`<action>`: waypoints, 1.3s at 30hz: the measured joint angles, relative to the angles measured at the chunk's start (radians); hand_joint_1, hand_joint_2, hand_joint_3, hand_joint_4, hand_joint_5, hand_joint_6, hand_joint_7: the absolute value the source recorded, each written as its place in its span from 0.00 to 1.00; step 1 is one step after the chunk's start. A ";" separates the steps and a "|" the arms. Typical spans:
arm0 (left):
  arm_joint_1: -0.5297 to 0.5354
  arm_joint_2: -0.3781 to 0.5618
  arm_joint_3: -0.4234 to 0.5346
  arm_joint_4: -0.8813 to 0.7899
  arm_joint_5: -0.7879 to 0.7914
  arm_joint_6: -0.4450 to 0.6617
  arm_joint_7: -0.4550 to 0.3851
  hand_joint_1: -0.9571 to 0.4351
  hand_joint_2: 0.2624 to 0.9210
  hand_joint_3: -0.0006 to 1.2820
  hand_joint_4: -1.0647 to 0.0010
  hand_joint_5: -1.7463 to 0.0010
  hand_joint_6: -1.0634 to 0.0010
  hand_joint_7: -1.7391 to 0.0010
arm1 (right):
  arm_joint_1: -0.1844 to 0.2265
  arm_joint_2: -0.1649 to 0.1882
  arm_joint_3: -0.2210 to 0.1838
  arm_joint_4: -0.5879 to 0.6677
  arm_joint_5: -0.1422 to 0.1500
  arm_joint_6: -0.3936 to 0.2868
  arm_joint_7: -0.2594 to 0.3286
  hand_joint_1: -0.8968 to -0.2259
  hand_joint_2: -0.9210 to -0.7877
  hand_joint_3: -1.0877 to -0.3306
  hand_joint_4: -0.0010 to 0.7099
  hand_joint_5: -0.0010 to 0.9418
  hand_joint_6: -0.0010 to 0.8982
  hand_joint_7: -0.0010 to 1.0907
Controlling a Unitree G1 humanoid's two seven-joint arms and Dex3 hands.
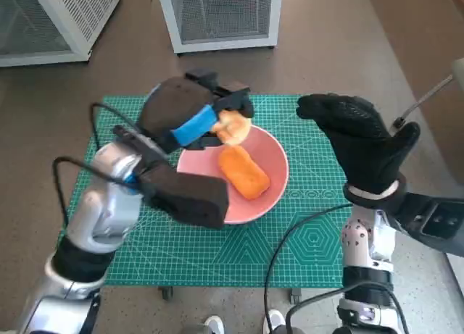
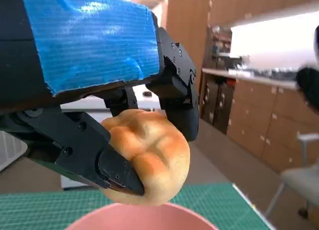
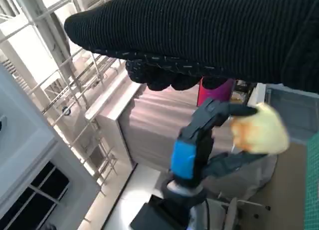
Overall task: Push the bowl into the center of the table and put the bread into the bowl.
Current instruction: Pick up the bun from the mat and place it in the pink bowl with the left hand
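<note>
While the blue-taped left hand pinches the round golden bread roll above the pink bowl's far rim, centre frame

Released here, the roll could clip the rim and tumble onto the green desk mat. An orange oblong bread already lies inside. Gloved right hand hovers spread, empty

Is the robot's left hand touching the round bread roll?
Touching. The left wrist view shows the left hand with its black fingers pressed against both sides of the bread roll, holding it above the pink bowl.
</note>
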 measured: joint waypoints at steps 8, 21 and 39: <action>0.001 -0.031 -0.035 0.089 0.010 -0.011 0.006 0.69 1.00 0.05 0.33 0.37 0.43 0.30 | 0.017 0.000 0.002 -0.022 -0.002 0.001 -0.014 0.43 0.00 0.56 0.33 0.00 0.43 0.01; 0.019 -0.063 -0.051 0.084 0.012 0.083 -0.039 0.69 1.00 0.11 0.41 0.30 0.50 0.27 | 0.021 -0.001 0.001 -0.021 -0.004 -0.004 -0.025 0.44 0.00 0.56 0.33 0.00 0.43 0.01; 0.123 -0.035 0.007 -0.209 -0.025 0.173 -0.135 0.42 0.73 0.00 0.83 1.00 0.68 0.99 | 0.016 -0.002 0.004 -0.009 -0.007 -0.010 -0.035 0.44 0.00 0.59 0.33 0.00 0.43 0.01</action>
